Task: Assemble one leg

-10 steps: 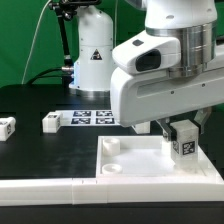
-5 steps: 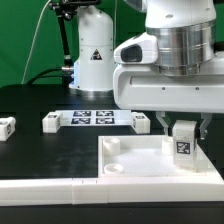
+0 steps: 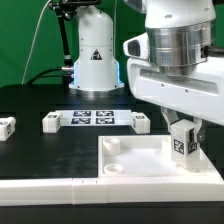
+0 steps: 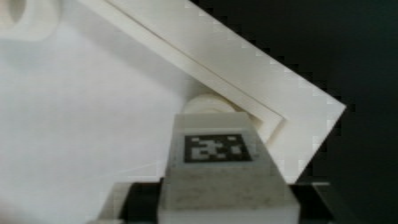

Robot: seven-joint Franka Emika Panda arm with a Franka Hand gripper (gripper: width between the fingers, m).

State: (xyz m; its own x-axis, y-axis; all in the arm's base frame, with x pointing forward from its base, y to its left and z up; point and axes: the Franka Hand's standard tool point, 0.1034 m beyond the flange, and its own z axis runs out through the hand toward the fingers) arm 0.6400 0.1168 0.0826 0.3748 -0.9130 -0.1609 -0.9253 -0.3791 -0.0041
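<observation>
My gripper (image 3: pixel 183 128) is shut on a white leg (image 3: pixel 181 144) with a black-and-white tag on its face, held upright over the right part of the large flat white panel (image 3: pixel 135 160). In the wrist view the leg (image 4: pixel 224 150) sits between my dark fingers (image 4: pixel 146 202), its end close to a round corner socket (image 4: pixel 214 103) of the panel (image 4: pixel 89 110). Whether the leg touches the socket cannot be told. Another round socket (image 3: pixel 111 146) shows at the panel's left corner.
Three loose white legs lie on the black table: one at the far left (image 3: pixel 6 126), one left of the marker board (image 3: pixel 50 122), one right of it (image 3: pixel 142 122). The marker board (image 3: pixel 95 117) lies behind. A long white bar (image 3: pixel 45 187) runs along the front edge.
The arm has rotated but hardly shifted, keeping the held leg over the same spot of the panel. The loose legs have not moved.
</observation>
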